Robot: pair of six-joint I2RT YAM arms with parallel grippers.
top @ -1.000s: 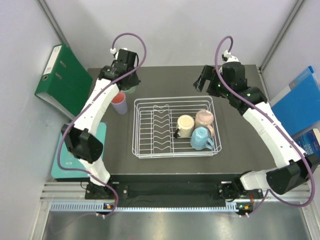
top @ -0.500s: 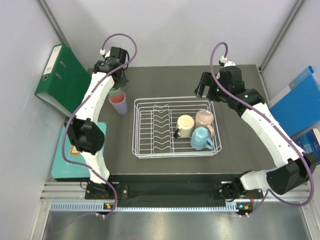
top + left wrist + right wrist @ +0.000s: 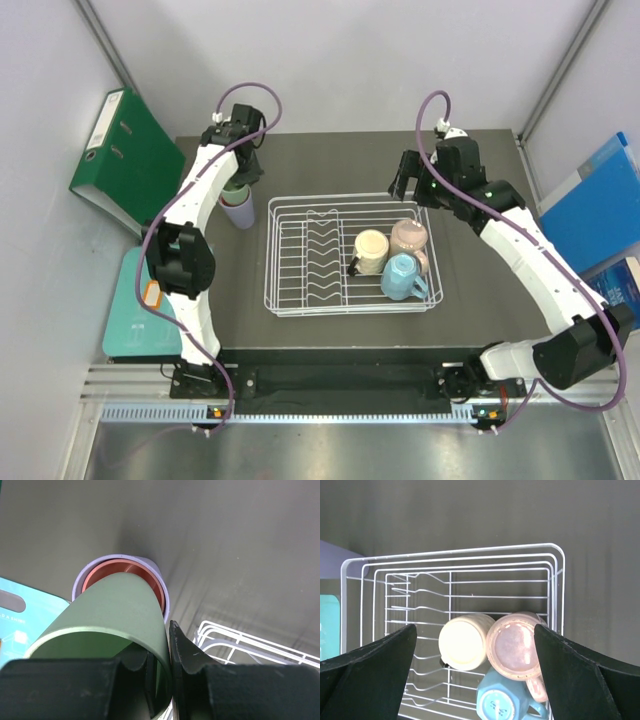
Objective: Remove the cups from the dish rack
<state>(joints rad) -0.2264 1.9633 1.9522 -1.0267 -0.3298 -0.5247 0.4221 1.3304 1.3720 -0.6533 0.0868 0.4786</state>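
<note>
The left gripper (image 3: 167,680) pinches the mint green cup (image 3: 115,610) by its rim over the lavender cup (image 3: 120,557), just left of the dish rack (image 3: 300,255). The right gripper (image 3: 404,178), fingers spread, hovers above the rack's cream cup (image 3: 371,247), pink cup (image 3: 408,236) and blue cup (image 3: 402,274).

Top view: high at near edge, looking down over the whole surface (image 3: 480,300). Left wrist: tight on mint green cup (image 3: 115,610). Right wrist: above dish rack (image 3: 559,580), facing down. All three share a rack corner.

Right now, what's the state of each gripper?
Left gripper: shut on the green cup, pinching its rim.
Right gripper: open, holding nothing.
</note>
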